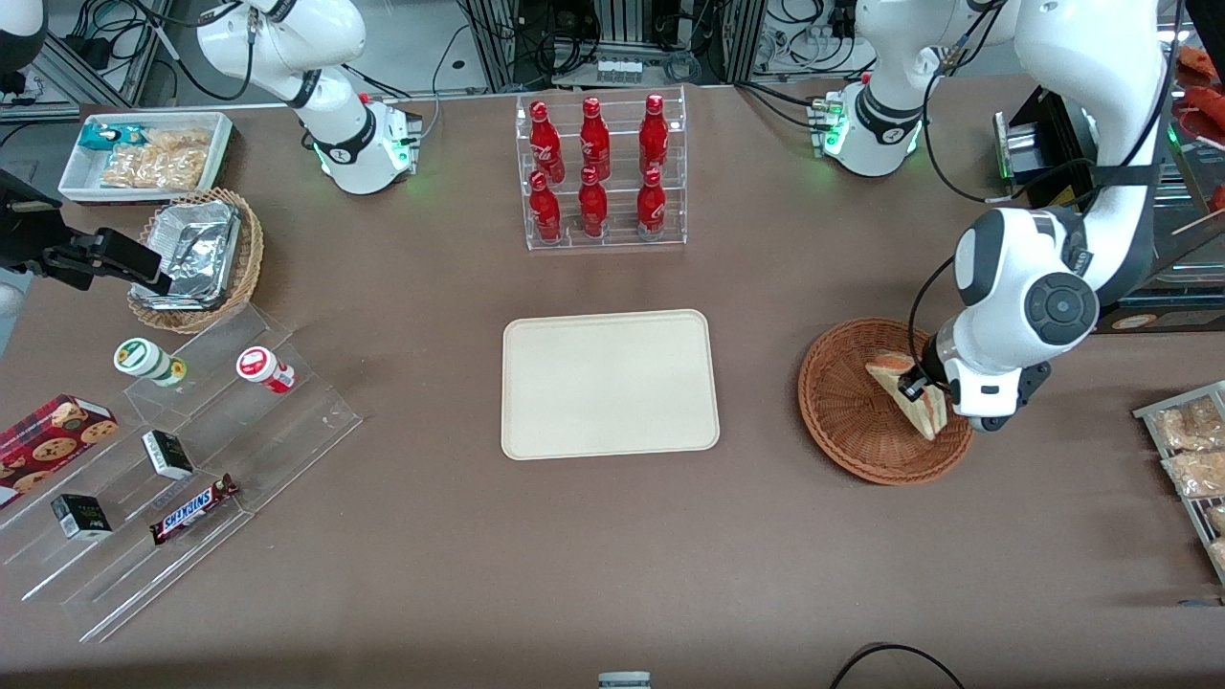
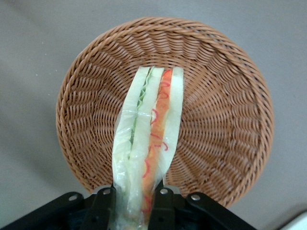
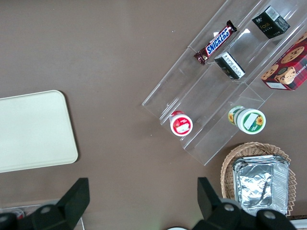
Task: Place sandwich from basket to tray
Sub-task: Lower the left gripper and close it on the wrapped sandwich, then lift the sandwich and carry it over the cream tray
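**Over the basket: sandwich pinched in gripper**

Above the reddish-brown wicker basket (image 2: 211, 96), at the working arm's end of the table: gripper (image 2: 133, 201) clamped on the sandwich (image 2: 148, 143), one black finger (image 2: 103, 203) pressed against each bread face. Held edge-on, red and green filling layers running straight out from between the fingers, across the basket's bowl. Can't tell whether the tip touches the weave. Cream tray (image 1: 610, 383) well apart, flat at mid-table, nearer the camera than the red bottle rack (image 1: 601, 172)

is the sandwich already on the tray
No, the sandwich is clamped in the gripper over the basket; the tray holds nothing.
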Robot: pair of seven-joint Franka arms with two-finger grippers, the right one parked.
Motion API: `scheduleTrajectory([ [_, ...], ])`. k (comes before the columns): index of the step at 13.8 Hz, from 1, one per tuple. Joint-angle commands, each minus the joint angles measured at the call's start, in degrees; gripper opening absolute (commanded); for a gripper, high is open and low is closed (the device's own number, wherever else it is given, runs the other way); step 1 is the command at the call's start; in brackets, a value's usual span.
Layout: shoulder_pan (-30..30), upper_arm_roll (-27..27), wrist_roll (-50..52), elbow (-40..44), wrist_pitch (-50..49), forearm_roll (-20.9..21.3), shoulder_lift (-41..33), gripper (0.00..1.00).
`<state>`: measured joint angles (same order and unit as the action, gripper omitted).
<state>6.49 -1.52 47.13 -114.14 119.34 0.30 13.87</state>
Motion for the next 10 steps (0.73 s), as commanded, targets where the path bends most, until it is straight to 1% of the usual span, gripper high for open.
scheduleTrajectory([
  [1,3.0,0.1,-6.1,1.0,-2.3,0.3,-0.3,0.08],
  [3,4.9,-0.7,-10.8,1.3,-2.3,0.1,-0.3,0.07],
  [4,6.3,-0.8,-15.2,1.4,-2.3,0.1,-0.1,0.07],
  [5,8.2,-1.3,-19.3,1.4,-2.2,0.0,0.4,0.07],
  [6,10.1,-1.5,-20.8,1.6,-1.9,-0.6,1.2,0.07],
  [7,12.3,-1.5,-20.2,3.3,-2.0,-0.8,2.5,0.06],
  [10,18.1,-1.6,-13.0,9.5,-2.5,-1.2,7.3,0.05],
])
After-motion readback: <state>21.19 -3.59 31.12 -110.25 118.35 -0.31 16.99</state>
